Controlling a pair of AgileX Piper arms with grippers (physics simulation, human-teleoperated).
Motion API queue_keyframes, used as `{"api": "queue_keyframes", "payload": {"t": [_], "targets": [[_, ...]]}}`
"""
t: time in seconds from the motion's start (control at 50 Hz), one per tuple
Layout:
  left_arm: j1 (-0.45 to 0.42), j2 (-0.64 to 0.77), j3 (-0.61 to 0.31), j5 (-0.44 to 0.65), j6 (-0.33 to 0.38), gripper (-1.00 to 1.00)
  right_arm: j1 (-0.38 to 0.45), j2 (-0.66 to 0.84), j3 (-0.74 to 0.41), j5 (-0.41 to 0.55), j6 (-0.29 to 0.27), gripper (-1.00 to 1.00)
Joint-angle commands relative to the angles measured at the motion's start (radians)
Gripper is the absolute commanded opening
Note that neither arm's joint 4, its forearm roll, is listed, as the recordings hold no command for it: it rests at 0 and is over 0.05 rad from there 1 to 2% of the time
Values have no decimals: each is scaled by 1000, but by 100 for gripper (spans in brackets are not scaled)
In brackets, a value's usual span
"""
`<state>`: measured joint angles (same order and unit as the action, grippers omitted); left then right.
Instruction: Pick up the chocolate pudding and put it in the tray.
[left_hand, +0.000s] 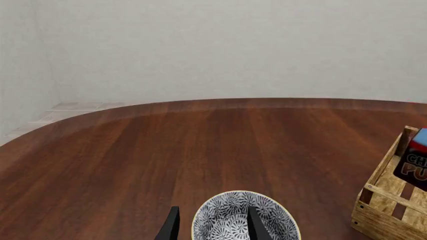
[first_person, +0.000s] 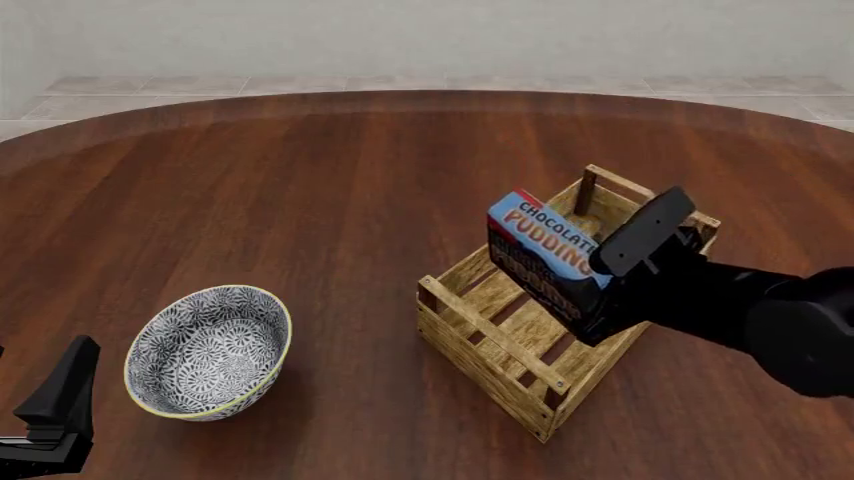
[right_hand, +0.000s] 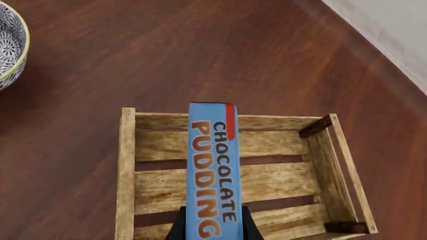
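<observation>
In the left wrist view, the left gripper (left_hand: 212, 225) is hovering with its fingers spread and nothing between them, just short of the patterned bowl (left_hand: 245, 218) on the wooden table (left_hand: 167, 150). In the front view, the right gripper (first_person: 587, 312) is clamping the chocolate pudding (first_person: 545, 254) and holding it tilted above the tray (first_person: 487, 340). The right wrist view is showing the carton edge-up over the crate's slatted floor, not touching it.

We count one chocolate pudding carton (first_person: 545, 240), one wooden slatted crate (first_person: 497, 345), one patterned bowl (first_person: 210, 352), and two grippers.
</observation>
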<state>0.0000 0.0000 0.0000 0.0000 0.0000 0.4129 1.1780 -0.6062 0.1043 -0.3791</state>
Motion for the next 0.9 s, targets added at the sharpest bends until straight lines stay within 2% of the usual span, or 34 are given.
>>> {"api": "queue_keyframes", "payload": {"t": [0.02, 0.9], "targets": [[0, 0, 0, 0, 0, 100, 6, 4, 20, -19, 26, -100], [0, 0, 0, 0, 0, 100, 24, 38, 70, -76, 62, -100]]}}
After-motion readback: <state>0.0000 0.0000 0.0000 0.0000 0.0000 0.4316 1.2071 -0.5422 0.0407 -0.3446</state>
